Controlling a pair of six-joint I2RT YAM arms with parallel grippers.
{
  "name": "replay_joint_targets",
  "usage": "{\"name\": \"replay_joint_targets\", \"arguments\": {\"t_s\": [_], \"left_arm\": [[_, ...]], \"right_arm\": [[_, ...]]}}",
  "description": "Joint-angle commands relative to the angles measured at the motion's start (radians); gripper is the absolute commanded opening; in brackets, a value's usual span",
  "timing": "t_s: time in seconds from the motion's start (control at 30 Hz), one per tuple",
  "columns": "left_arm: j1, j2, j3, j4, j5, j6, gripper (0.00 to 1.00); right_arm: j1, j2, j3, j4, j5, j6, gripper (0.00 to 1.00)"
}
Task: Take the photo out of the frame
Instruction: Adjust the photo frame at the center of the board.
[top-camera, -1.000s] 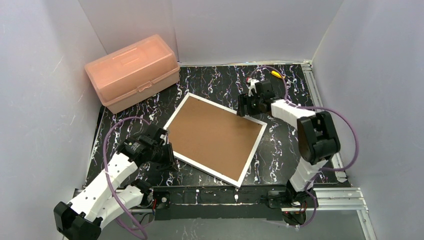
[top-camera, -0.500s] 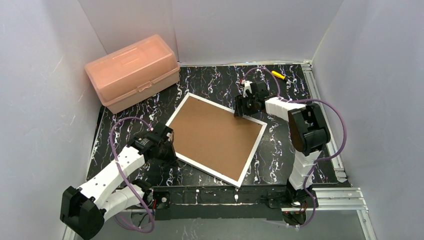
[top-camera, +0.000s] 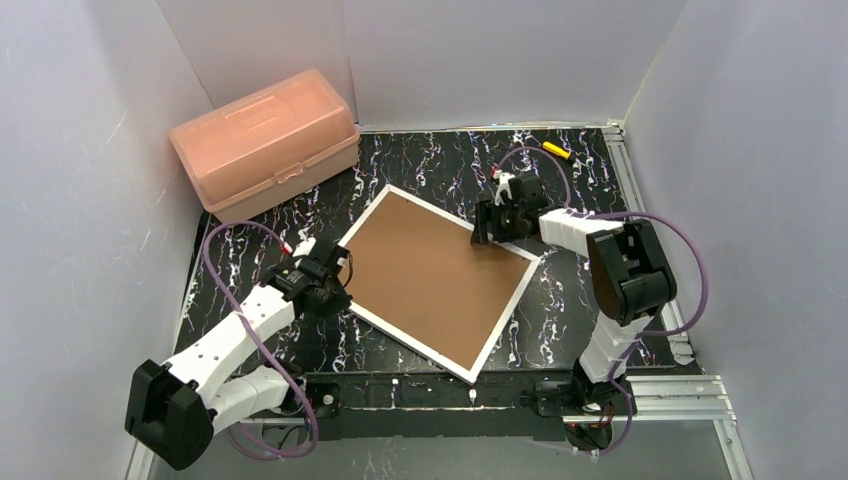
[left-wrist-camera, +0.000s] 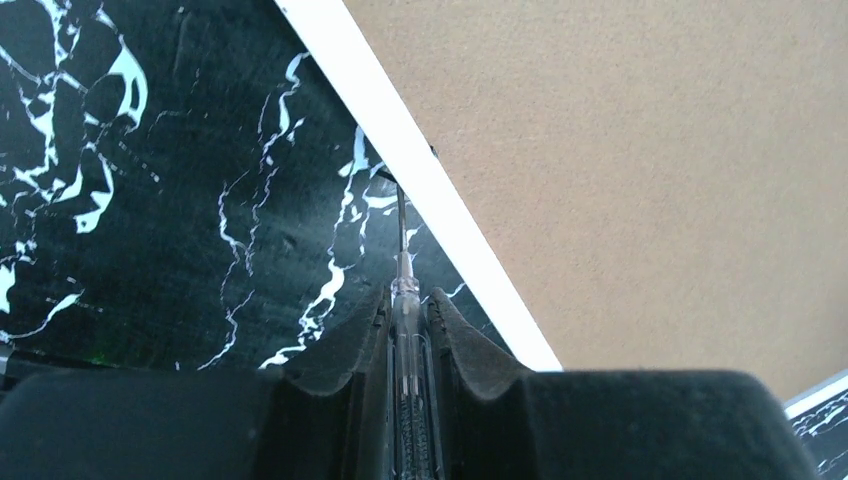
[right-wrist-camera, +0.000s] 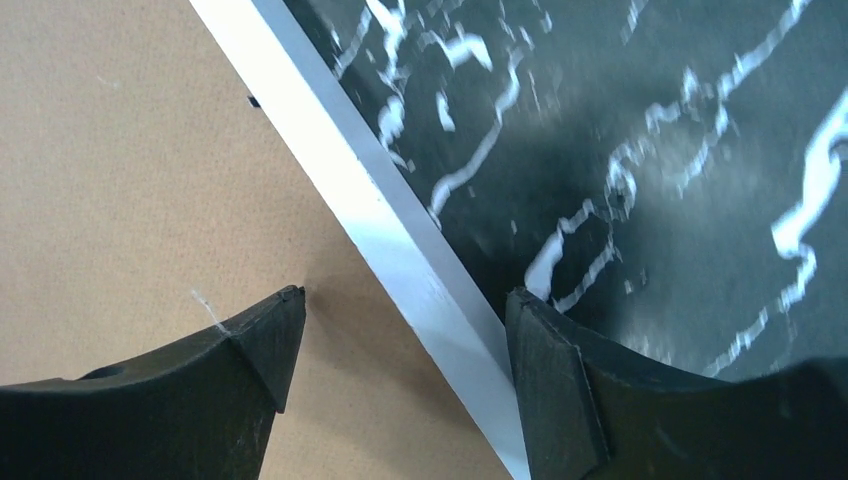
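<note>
Left gripper (left-wrist-camera: 408, 308) clamps a thin tool (left-wrist-camera: 404, 288) against the frame's (top-camera: 430, 275) nine-o'clock edge, probably for prying, while the right gripper (right-wrist-camera: 400, 300), jaws open, straddles its two-o'clock edge.

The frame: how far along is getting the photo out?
Done: the frame lies face down, brown backing board up. In hand: the left gripper holds a thin tool with its tip at the white border; the right gripper, open, straddles the far border. Left: the backing is still in, photo unseen.
</note>
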Motion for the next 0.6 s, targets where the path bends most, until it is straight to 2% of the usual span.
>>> {"name": "replay_joint_targets", "arguments": {"t_s": [0.0,0.13,0.37,0.47,0.57], "left_arm": [[0.005,0.099,0.007,0.197,-0.025,-0.01,0.0],[0.006,0.212,0.069,0.325,-0.013,0.037,0.0],[0.027,0.52,0.319,0.453,0.056,0.139,0.0],[0.042,0.669,0.466,0.471,0.164,0.16,0.0],[0.046,0.811,0.652,0.425,0.198,0.195,0.0]], "right_arm": [[0.003,-0.097,-0.081,-0.076,0.042,0.106,0.8],[-0.005,-0.159,-0.153,-0.099,0.097,0.154,0.8],[-0.016,-0.277,-0.221,-0.139,0.164,0.207,0.85],[-0.016,-0.315,-0.244,-0.142,0.145,0.235,0.85],[-0.017,-0.358,-0.299,-0.105,0.108,0.282,0.85]]}}
